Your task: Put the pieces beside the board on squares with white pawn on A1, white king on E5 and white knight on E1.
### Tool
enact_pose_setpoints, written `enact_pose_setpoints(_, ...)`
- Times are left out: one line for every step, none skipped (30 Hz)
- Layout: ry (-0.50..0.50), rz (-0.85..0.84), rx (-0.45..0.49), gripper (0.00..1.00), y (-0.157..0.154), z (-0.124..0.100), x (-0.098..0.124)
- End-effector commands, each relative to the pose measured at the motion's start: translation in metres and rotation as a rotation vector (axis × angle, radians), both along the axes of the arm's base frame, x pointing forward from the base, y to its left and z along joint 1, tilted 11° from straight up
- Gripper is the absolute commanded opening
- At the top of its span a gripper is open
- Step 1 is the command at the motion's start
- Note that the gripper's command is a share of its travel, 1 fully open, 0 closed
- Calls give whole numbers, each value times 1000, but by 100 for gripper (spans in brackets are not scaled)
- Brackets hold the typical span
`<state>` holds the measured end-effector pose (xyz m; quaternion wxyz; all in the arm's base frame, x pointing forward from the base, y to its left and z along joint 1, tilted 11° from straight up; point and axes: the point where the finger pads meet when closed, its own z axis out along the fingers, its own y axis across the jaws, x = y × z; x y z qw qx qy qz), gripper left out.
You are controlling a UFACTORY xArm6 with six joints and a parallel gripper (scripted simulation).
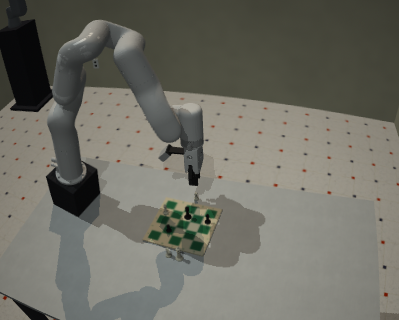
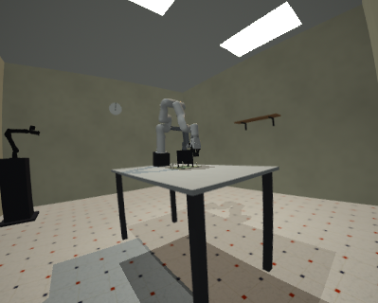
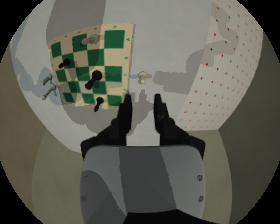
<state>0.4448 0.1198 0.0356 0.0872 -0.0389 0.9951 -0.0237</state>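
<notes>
The pincer (image 1: 193, 183) (image 2: 195, 153) (image 3: 142, 101) is partly open, with nothing between its fingers, above the table (image 1: 306, 240) (image 2: 200, 177) (image 3: 166, 30). One small white chess piece (image 1: 196, 198) (image 3: 142, 77) stands beside the board (image 1: 186, 227) (image 2: 188, 167) (image 3: 111, 55); two other white pieces (image 1: 179, 255) (image 3: 50, 91) are together near the opposite side.

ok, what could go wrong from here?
The jaws stand partly open above the table, nothing between them, with the lone white piece below. If they come down off-centre, a finger could knock it over. The jaw on the board side is near the board's edge; it could clip the dark piece standing near that edge.
</notes>
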Motion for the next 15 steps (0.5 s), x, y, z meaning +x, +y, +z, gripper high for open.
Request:
enact_pose_setpoints(-4,0,1,34,0,1,1)
enact_pose_setpoints(-4,0,1,34,0,1,1)
enact_pose_setpoints(-4,0,1,34,0,1,1)
enact_pose_setpoints(-4,0,1,34,0,1,1)
enact_pose_setpoints(-4,0,1,34,0,0,1)
enact_pose_setpoints(-4,0,1,34,0,0,1)
enact_pose_setpoints(-4,0,1,34,0,0,2)
enact_pose_setpoints(-4,0,1,34,0,-1,2)
enact_pose_setpoints(-4,0,1,34,0,-2,2)
enact_pose_setpoints(-4,0,1,34,0,-2,2)
enact_pose_setpoints(-4,0,1,34,0,-2,2)
enact_pose_setpoints(-4,0,1,34,0,-2,2)
enact_pose_setpoints(-4,0,1,34,0,-3,2)
enact_pose_setpoints(-4,0,1,34,0,-4,2)
enact_pose_setpoints(-4,0,1,34,0,-5,2)
